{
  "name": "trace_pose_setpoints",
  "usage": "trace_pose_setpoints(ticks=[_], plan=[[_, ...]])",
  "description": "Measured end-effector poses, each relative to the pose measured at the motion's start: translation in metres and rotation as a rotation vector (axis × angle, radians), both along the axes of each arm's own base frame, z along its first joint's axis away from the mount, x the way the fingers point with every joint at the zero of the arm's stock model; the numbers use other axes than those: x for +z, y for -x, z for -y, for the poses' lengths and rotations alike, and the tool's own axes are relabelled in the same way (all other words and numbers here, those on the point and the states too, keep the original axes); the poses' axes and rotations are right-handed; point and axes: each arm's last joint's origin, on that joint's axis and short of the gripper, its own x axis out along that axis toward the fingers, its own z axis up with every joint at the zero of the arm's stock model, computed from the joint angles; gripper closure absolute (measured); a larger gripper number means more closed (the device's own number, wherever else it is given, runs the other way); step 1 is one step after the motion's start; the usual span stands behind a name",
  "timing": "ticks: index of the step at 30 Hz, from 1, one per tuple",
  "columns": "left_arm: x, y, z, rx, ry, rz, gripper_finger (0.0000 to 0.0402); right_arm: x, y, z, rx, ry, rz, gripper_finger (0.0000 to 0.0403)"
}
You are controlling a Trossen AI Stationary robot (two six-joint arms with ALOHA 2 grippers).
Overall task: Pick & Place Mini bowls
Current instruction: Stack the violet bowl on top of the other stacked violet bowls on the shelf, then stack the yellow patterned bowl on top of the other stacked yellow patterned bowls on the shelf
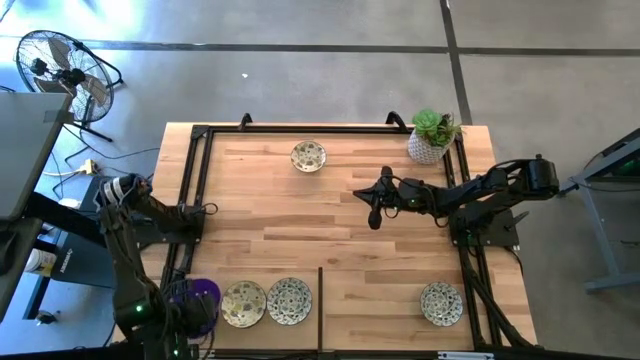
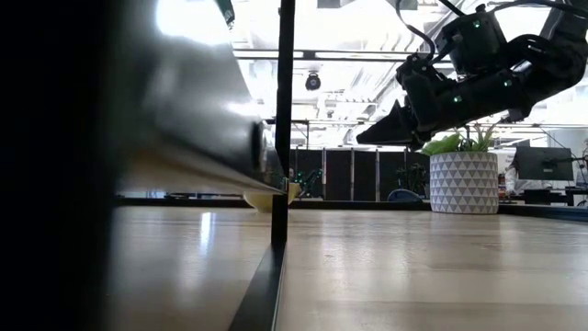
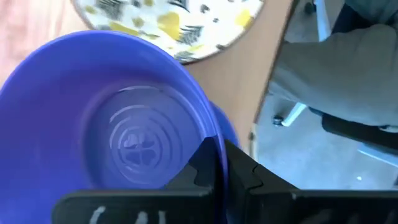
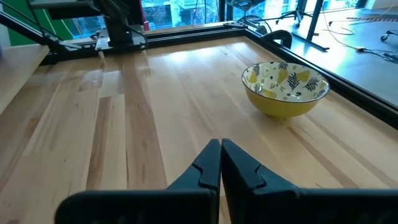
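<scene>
Wooden table [image 1: 330, 210] under me, pale planks, with a dark metal frame [image 1: 200, 180] along its edges and a dark bar [image 1: 320, 305] running in from the near edge. Off the table's left side, a floor fan [image 1: 60, 70] on the concrete. My right arm [image 1: 480, 190] reaches in from the right side, raised above the table's middle; my right pincer [image 1: 374, 205] is closed, fingers pressed together, nothing in it, pointing toward the far patterned bowl [image 1: 308, 156]. From the right wrist that bowl shows yellow outside, cream inside with leaf marks, upright on the planks, well apart from the fingertips. My left arm [image 1: 140, 260] bends down to the near left corner. My left pincer [image 3: 221, 177] is closed on the rim of a purple bowl [image 1: 197, 297]; the wrist view shows the rim pinched between the fingers and the bowl tilted, its glossy inside facing the camera. Just beside it, two patterned bowls [image 1: 244, 302] [image 1: 289, 300] sit side by side along the near edge, left of the dark bar. A fourth patterned bowl [image 1: 441, 303] sits alone near the right near corner. White pot with a green plant [image 1: 430, 138] in the far right corner, upright. Whether the purple bowl touches the table, I cannot tell.
</scene>
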Motion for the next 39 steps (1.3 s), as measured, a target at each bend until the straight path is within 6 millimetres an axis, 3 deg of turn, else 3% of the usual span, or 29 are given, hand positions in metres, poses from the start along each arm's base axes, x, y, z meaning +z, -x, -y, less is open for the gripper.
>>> trace_pose_setpoints(ticks=[9,18,28,33,39], plan=[[-0.011,-0.004,0.026,-0.004,0.0,-0.068,0.0401,0.0,0.0,0.0,0.006,-0.002,0.002,0.0402],[-0.02,0.002,0.034,0.035,-0.015,-0.099,0.0398,0.0,0.0,0.0,0.006,-0.001,0.006,0.0402],[-0.023,0.001,0.029,0.056,-0.074,-0.046,0.0327,0.001,0.0,0.0,0.006,-0.001,0.008,0.0401],[-0.023,-0.012,0.024,0.11,-0.061,-0.073,0.0287,0.001,0.0,0.0,0.007,-0.001,0.007,0.0402],[-0.023,-0.019,0.022,0.075,-0.053,-0.088,0.0283,0.001,0.0,0.0,0.007,-0.001,0.006,0.0402]])
